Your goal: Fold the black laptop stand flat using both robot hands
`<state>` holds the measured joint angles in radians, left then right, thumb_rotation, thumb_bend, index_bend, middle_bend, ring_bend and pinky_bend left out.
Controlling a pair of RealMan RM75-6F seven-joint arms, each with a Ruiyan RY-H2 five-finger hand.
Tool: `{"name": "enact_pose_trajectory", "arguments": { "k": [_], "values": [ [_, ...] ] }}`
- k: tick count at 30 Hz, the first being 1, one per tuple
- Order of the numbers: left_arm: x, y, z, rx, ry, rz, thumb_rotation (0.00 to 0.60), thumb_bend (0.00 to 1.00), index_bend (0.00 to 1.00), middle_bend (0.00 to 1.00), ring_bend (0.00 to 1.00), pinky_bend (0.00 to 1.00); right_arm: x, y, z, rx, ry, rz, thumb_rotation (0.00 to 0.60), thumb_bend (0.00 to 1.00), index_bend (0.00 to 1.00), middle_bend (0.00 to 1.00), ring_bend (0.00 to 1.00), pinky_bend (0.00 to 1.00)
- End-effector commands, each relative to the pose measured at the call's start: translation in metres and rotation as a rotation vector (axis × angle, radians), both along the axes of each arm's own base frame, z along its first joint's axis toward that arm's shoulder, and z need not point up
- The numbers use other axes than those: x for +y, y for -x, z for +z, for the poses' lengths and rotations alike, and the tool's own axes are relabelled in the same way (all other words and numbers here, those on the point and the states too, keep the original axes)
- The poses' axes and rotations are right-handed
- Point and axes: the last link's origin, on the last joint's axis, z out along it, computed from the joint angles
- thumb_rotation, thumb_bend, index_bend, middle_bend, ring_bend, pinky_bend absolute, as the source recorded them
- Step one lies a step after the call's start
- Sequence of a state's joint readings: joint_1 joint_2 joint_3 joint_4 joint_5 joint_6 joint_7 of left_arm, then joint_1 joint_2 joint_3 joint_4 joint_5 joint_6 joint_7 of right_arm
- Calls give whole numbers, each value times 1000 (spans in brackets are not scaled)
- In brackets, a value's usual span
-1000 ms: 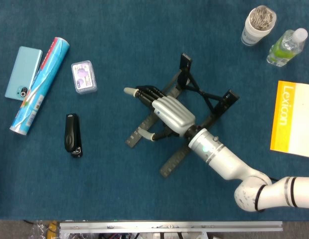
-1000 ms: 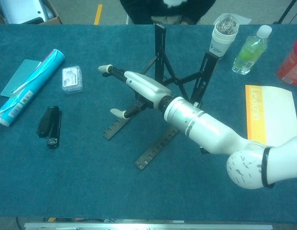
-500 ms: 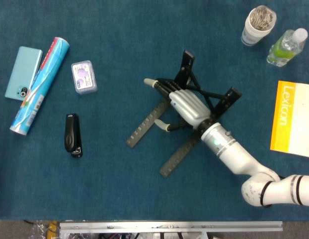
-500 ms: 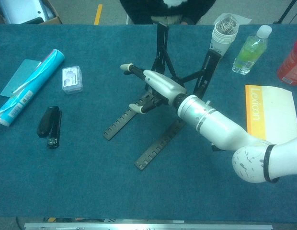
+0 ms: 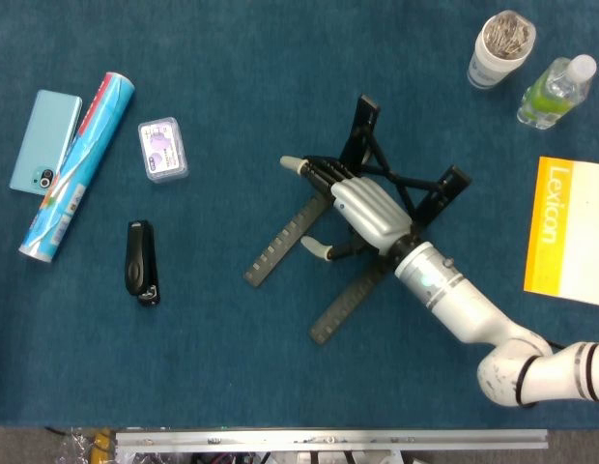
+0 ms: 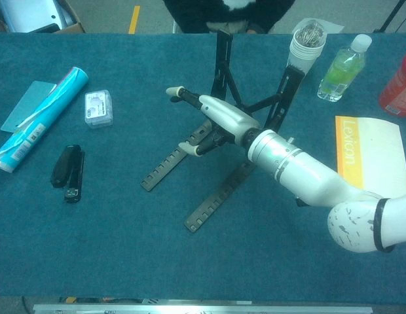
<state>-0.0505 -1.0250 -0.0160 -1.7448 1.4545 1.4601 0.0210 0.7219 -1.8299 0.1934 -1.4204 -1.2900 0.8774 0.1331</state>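
The stand (image 5: pixel 377 208) sits mid-table, unfolded, its two notched rails lying on the cloth and its uprights raised. I have my right hand (image 5: pixel 362 208) over its crossbars, fingers stretched out and apart; I cannot tell whether it grips a bar. My left hand shows in neither view. The table (image 5: pixel 232 367) wears blue cloth. Only the chest view catches the floor beyond, a red can (image 6: pixel 398 82) and a cardboard box (image 6: pixel 33 14).
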Motion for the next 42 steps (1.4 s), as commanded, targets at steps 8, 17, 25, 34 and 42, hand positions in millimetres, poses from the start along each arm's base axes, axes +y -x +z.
{"name": "enact_pose_trajectory", "arguments": {
  "k": [8,17,25,34,42],
  "values": [
    [-2,0,-1,0,2,0,600,316,0,0,0,0,37,18,32,31,-76,60,600,282,0,109,0,0],
    [0,-5,-7,0,17,-12,600,316,0,0,0,0,60,54,57,127,-143,58,600,282,0,109,0,0],
    [1,-8,-8,5,20,-17,600,316,0,0,0,0,54,74,68,186,-139,34,600,282,0,109,0,0],
    [3,-10,-10,6,24,-17,600,316,0,0,0,0,49,93,79,240,-129,-6,600,281,0,109,0,0],
    [4,-11,-12,5,29,-23,600,315,0,0,0,0,52,78,78,187,-132,19,600,282,0,109,0,0]
  ]
}}
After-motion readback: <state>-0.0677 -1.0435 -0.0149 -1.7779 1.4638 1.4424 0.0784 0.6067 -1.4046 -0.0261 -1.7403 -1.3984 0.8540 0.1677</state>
